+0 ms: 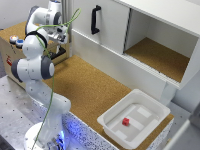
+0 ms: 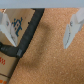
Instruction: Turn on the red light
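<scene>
Exterior view: fingers (image 1: 61,48) hang near red light (image 1: 13,39).

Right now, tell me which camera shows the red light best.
The exterior view: the red light sits on the wooden box at that view's left edge, beside a blue cap. The wrist view shows only cork surface and a box corner, no light.

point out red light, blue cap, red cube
red light (image 1: 13,38), exterior view, on its round top.
blue cap (image 1: 19,42), exterior view, on its round top.
red cube (image 1: 126,121), exterior view, on its upper face, inside the white bin.
</scene>
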Robot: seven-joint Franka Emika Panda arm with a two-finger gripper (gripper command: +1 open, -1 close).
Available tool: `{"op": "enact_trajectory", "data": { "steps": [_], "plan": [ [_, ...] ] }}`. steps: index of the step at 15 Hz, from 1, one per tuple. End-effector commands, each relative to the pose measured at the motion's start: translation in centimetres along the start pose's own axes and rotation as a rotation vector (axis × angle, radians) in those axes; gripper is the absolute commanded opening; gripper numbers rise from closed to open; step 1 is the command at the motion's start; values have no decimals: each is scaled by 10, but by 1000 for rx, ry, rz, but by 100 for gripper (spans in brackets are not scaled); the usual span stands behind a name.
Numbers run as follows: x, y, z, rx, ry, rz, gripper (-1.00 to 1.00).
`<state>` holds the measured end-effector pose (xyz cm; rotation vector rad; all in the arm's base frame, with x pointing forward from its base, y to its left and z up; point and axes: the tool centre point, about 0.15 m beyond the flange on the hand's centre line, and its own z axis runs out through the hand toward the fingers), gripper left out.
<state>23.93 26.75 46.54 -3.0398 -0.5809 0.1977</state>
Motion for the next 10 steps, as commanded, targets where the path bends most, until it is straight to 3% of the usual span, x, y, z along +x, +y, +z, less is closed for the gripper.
{"op": "enact_trajectory", "data": {
  "steps": [1, 2, 5, 7, 10],
  "plan": [
    [-3, 7, 9, 75, 29, -10, 100],
    [1, 1, 0, 3, 1, -6, 100],
    [20, 10, 10, 10, -16, -77, 100],
    [30, 10, 12, -30, 20, -95, 100],
    [56, 10, 26, 5, 53, 35, 100]
  ]
}}
